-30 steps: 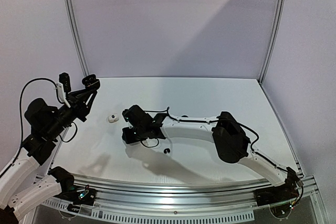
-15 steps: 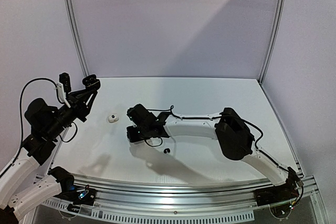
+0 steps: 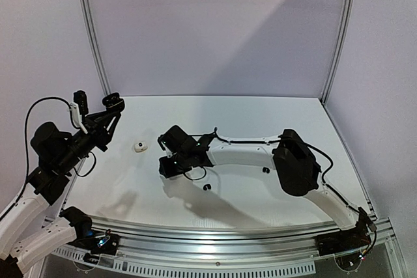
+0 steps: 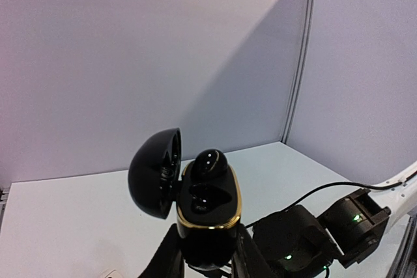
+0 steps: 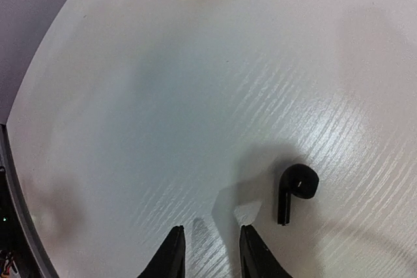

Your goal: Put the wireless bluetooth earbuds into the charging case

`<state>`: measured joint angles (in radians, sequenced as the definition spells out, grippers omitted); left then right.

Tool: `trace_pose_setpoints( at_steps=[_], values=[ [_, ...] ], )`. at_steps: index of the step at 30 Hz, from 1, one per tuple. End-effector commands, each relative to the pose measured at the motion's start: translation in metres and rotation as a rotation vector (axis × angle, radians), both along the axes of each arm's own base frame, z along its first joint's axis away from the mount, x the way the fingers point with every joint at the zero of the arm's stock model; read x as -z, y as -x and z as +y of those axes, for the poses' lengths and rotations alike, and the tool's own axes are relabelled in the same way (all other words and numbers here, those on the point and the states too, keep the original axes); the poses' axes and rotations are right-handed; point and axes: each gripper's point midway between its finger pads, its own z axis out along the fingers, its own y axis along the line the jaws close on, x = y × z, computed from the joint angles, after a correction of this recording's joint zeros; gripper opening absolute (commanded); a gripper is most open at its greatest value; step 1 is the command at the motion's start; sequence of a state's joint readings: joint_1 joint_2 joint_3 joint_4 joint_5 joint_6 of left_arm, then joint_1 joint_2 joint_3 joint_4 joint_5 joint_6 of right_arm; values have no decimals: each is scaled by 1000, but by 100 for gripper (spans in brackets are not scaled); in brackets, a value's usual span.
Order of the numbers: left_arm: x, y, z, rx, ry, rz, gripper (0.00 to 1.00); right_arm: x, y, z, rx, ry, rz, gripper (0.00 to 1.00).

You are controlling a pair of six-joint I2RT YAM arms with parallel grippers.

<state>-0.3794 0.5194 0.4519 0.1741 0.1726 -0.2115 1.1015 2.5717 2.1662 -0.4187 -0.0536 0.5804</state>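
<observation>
My left gripper [image 4: 208,260] clamps the open charging case [image 4: 210,205] aloft for loading; right gripper [image 5: 209,252], parted, hovers beside black earbud [image 5: 294,190].

no readable text, labels, brands or numbers on anything in view

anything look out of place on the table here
A small glossy black earbud lies loose on the white table, beside the right gripper, outside the open black gold-rimmed charging case held in the left gripper.
</observation>
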Motion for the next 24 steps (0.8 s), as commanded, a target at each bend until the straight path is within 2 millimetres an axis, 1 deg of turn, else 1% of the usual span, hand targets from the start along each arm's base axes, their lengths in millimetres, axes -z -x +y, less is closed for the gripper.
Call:
trace_pose_setpoints(
  at_steps=[1,2,4,5,6,7,8,10,12,13,15,16,17,19,24],
  values=[
    [6,-2,1,-2,0,9,0,-84,3,15,-85,-158,-53,31],
    [6,-2,1,-2,0,9,0,-97,2,18,-90,-187,-70,31],
    [5,-2,1,-1,1,8,0,-115,-3,21,-80,-222,-107,32],
    [6,-2,1,-3,1,9,0,-121,-7,19,-58,-222,-128,32],
    [5,-2,1,-3,2,8,0,-124,-13,16,-27,-214,-149,35],
    [5,-2,1,-4,1,9,0,-123,-18,12,4,-195,-165,40],
    [5,-2,1,-2,1,9,0,-118,-29,4,62,-155,-191,45],
    [5,-2,1,-1,1,12,0,-101,-41,-9,144,-76,-200,51],
    [6,-2,0,1,0,14,0,-87,-47,-14,189,-39,-187,58],
    [6,-3,1,1,1,14,0,-74,-48,-13,202,-21,-174,60],
    [6,-3,0,3,1,15,0,-61,-51,-12,231,-11,-159,60],
    [6,-3,0,2,2,15,0,-51,-52,-12,242,0,-156,58],
    [6,-3,0,4,4,16,0,-48,-54,-12,257,3,-159,57],
    [7,-3,0,5,4,19,0,-35,-56,-12,268,22,-166,56],
    [7,-3,-1,6,3,20,0,-20,-57,-14,259,63,-194,55]
  ],
)
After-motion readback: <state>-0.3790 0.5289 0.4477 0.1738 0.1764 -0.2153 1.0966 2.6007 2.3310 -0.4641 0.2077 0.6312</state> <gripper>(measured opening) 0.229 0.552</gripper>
